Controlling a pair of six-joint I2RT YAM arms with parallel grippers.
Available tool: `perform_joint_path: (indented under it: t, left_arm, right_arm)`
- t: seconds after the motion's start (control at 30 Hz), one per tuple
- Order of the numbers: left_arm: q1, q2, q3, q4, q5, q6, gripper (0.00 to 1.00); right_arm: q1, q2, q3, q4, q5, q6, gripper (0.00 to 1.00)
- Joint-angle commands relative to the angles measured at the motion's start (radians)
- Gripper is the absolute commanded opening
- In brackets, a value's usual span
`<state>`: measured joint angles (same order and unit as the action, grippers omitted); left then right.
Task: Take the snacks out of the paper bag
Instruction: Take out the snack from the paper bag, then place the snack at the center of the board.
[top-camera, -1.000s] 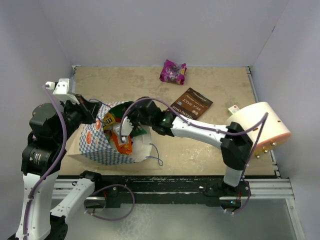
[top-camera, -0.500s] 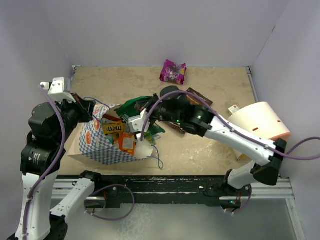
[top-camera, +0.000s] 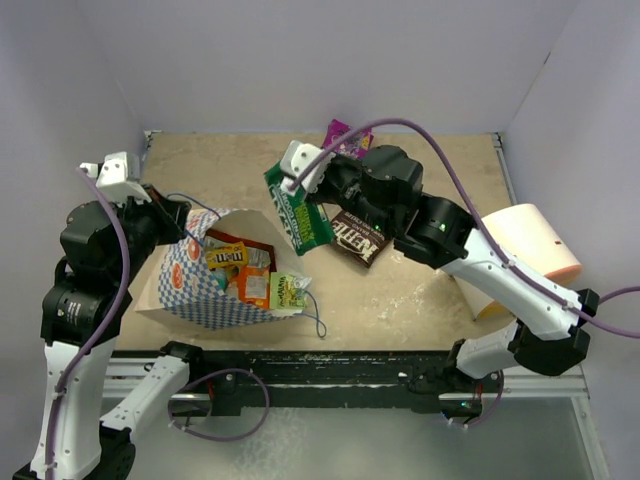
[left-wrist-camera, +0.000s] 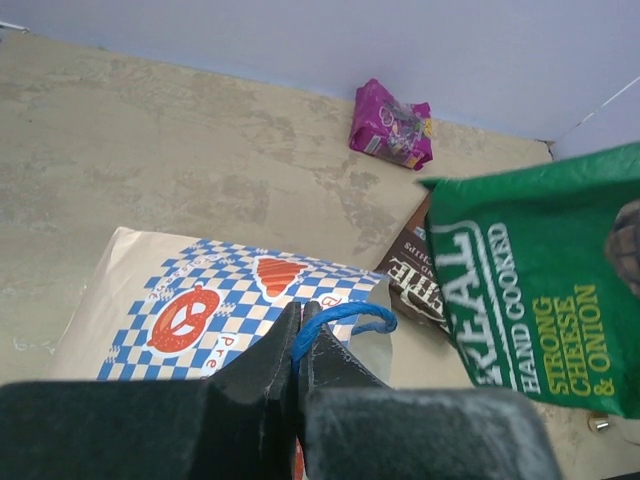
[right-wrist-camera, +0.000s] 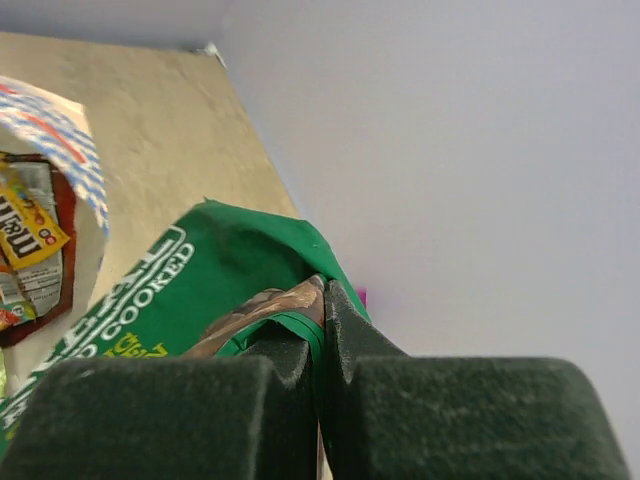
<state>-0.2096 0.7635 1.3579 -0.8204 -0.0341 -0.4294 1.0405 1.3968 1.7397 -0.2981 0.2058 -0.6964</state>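
The paper bag (top-camera: 190, 290) lies on its side with its mouth facing right. A yellow M&M's packet (top-camera: 228, 254), a red-orange packet (top-camera: 246, 285) and a small pale green packet (top-camera: 290, 292) show in the mouth. My left gripper (left-wrist-camera: 298, 312) is shut on the bag's blue string handle (left-wrist-camera: 345, 316). My right gripper (right-wrist-camera: 322, 290) is shut on the green packet (top-camera: 298, 215) and holds it in the air to the right of the bag. A dark brown pouch (top-camera: 358, 238) and a magenta packet (top-camera: 342, 133) lie on the table.
A large cream-peach cylinder (top-camera: 530, 245) lies at the right edge. Walls close in the table at the back and both sides. The right arm (top-camera: 470, 255) stretches across the middle right.
My right gripper has pulled the green packet out of the bag and lifted it up and to the right. The left gripper keeps its hold on the handle.
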Motion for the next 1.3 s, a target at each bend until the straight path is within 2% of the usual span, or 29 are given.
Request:
perform_joint_path:
  t: [0.0,0.1,0.2,0.4,0.63,0.77,0.87,1.0,1.17,1.27]
  left_arm:
    - [-0.001,0.003,0.043,-0.008,-0.031,-0.023,0.00]
    - [-0.001,-0.005,0.044,-0.015,-0.041,-0.023,0.00]
    - [-0.001,-0.010,0.041,-0.020,-0.042,-0.027,0.00]
    - [0.000,-0.008,0.045,-0.015,-0.047,-0.029,0.00]
    - [-0.001,0.003,0.060,-0.014,-0.066,-0.045,0.00]
    - [-0.001,0.011,0.066,-0.015,-0.066,-0.059,0.00]
    - [-0.001,0.020,0.071,-0.021,-0.067,-0.061,0.00]
    - [-0.001,0.034,0.084,-0.029,-0.065,-0.057,0.00]
    - [0.000,0.044,0.092,-0.038,-0.066,-0.047,0.00]
    - [0.000,0.043,0.093,-0.043,-0.066,-0.044,0.00]
  right_arm:
    - [-0.003,-0.029,0.085,-0.051,0.348,0.251,0.00]
    - [-0.009,-0.057,0.050,-0.087,0.494,0.314,0.00]
    - [-0.067,-0.054,0.048,-0.122,0.570,0.413,0.00]
    - [-0.308,0.142,0.208,-0.300,0.561,0.669,0.00]
    - [-0.549,0.368,0.362,-0.360,0.471,0.800,0.00]
    - [-0.653,0.500,0.473,-0.395,0.410,0.812,0.00]
    - [-0.703,0.586,0.535,-0.385,0.380,0.820,0.00]
    - [-0.715,0.674,0.562,-0.391,0.414,0.824,0.00]
    - [-0.712,0.709,0.462,-0.437,0.397,0.926,0.00]
    - [-0.700,0.674,0.335,-0.445,0.350,1.002,0.00]
